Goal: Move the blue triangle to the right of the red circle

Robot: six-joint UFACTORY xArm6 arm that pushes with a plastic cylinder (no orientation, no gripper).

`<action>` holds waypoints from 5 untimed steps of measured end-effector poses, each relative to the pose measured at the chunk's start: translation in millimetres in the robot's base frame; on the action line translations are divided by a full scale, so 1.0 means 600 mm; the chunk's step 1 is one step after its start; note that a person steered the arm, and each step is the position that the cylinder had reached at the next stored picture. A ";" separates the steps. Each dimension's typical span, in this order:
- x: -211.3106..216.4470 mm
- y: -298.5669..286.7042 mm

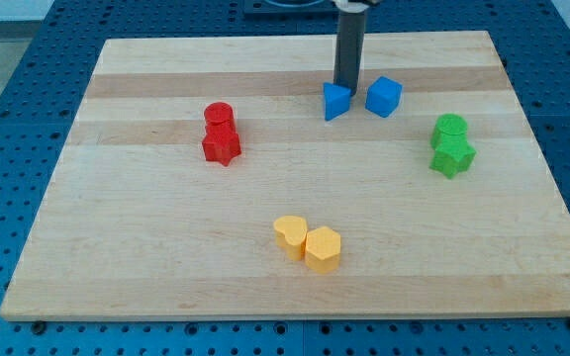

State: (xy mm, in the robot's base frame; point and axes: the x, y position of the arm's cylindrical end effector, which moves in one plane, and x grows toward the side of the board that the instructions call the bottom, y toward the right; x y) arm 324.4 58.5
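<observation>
Blue triangle (335,101), near the worktop's (166,257) top centre, right of the red circle (218,115): probably light, rigid, slides easily. My tip (345,86) touches its rear; no pincer exists.

No text, label, brand, number or sign can be read anywhere. The pale wooden counter (166,257) carries only bare grain. The small coloured blocks resting on that counter have plain, unmarked faces.
</observation>
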 end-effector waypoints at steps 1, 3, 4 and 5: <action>0.039 -0.006; 0.126 -0.006; 0.153 -0.006; 0.163 -0.006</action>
State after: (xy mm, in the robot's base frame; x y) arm 422.2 54.6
